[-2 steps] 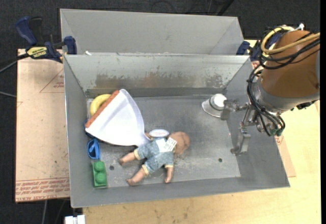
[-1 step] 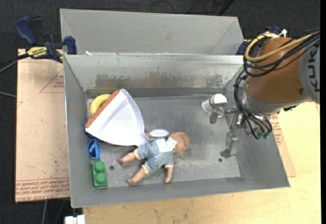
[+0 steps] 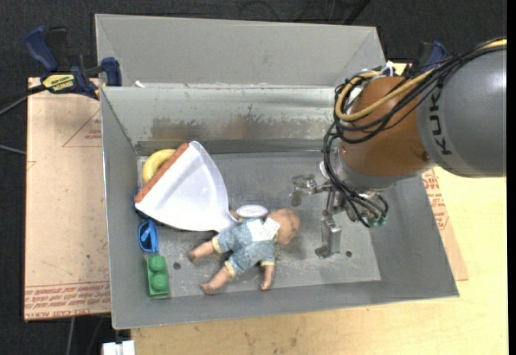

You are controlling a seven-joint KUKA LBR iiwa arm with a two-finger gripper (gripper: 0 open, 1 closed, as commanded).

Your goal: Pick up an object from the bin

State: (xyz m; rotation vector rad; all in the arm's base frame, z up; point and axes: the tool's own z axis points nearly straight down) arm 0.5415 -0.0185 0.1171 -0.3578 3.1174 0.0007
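Observation:
My gripper (image 3: 313, 219) hangs low over the right half of the bin floor, open, with nothing between its fingers. One fingertip (image 3: 326, 250) reaches down to the floor and the other (image 3: 300, 184) stands farther back. Just left of the gripper lies a small doll (image 3: 246, 247) in blue clothes, on its back, its head (image 3: 286, 223) nearest the fingers and not touching them. A white disc (image 3: 251, 211) rests by the doll's shoulder. A large white cone-shaped piece with an orange rim (image 3: 192, 189) lies to the left of the doll.
Against the left wall sit a yellow thing (image 3: 156, 162) half under the cone, a blue ring-shaped piece (image 3: 147, 236) and a green block (image 3: 158, 277). The orange wrist cover and cables hang above the bin's right side.

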